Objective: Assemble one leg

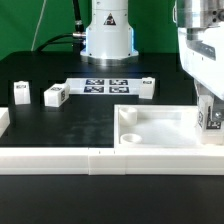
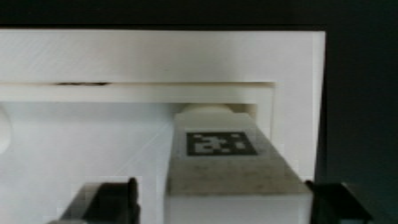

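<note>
Now leg between tool fingers

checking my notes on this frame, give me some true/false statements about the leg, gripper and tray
1. The gripper has a leg between its fingers. True.
2. The leg between the fingers is over bare black table, away from the tray. False: it is over the tray, at the exterior view's right.
3. Loose legs stand on the table at the exterior view's left. True.
4. The marker board lies inside the tray. False: it lies on the table behind the tray, in front of the robot base.
5. The leg between the fingers shows a black-and-white marker in the wrist view. True.
</note>
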Tool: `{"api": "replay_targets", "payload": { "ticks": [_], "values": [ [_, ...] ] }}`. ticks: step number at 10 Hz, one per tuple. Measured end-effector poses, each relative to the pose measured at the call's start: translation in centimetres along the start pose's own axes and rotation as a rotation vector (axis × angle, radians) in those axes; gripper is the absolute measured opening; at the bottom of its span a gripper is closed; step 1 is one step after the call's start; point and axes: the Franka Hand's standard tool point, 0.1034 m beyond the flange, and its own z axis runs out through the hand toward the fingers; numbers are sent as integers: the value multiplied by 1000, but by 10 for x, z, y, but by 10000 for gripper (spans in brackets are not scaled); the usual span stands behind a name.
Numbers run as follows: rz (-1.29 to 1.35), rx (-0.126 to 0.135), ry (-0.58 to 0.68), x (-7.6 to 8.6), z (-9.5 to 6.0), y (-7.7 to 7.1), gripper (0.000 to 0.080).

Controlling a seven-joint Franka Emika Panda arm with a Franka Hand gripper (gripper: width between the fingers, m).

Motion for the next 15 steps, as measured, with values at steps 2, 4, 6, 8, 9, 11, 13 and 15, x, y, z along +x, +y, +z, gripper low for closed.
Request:
{"api": "replay_targets", "payload": {
  "ticks": [2, 4, 6, 8, 9, 11, 13, 15],
  "values": [
    [-146, -4, 0, -1, 0, 1, 628],
    [-337, -14, -4, -3, 0, 2, 648],
    [-529, -16, 0, -4, 1, 2, 648],
    [-715, -21, 6, -7, 1, 3, 649],
    [-832, -22, 5, -6, 1, 2, 649],
    [-1028, -34, 12, -6, 0, 1, 649],
    [-1230, -52, 28, -5, -1, 0, 649],
    [-1375, -60, 32, -4, -1, 0, 625]
  ]
}}
